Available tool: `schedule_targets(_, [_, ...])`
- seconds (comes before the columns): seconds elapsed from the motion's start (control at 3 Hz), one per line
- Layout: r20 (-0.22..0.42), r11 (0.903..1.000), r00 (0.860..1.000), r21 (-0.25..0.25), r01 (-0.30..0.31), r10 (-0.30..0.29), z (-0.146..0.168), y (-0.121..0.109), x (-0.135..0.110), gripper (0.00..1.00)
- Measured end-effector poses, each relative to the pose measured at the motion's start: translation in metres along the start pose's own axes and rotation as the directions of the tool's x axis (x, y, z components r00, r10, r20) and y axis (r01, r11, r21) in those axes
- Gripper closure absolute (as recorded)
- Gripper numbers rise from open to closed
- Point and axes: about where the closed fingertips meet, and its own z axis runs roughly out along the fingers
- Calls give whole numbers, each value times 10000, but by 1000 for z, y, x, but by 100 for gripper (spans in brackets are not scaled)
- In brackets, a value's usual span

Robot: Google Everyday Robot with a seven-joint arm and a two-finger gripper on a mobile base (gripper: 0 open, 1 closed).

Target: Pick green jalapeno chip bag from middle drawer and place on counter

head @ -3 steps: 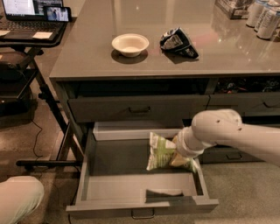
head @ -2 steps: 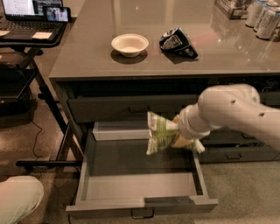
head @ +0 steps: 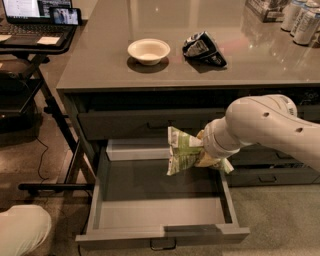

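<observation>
Gripper (head: 202,153) at the end of the white arm (head: 265,125), which reaches in from the right, pinches the middle of the green jalapeno chip bag (head: 181,150). The bag hangs sideways in the air over the back part of the pulled-out middle drawer (head: 160,234), below the edge of the table (head: 165,75). On the table sit a white bowl (head: 148,51) and, near it to the right, a black-and-silver snack bag (head: 202,48), with cans (head: 300,17) at the far right corner, and a laptop (head: 35,12) rests on a black stand (head: 30,47) left of the table.
</observation>
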Motion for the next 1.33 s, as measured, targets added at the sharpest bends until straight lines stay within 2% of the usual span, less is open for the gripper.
schedule_targets(0.33, [325,9976,9992,658,197,-219,-21,-15,-14,100])
schedule_targets(0.67, [970,9815,9908,1758,761,-942,-56,-51,-53,100])
schedule_targets(1.0, [1289,9601,9783,2496,1261,-1620,-74,-103,-87,100])
schedule_targets(1.33, [1340,9422,9728,3039,1410,-1888,-74,-169,-108,100])
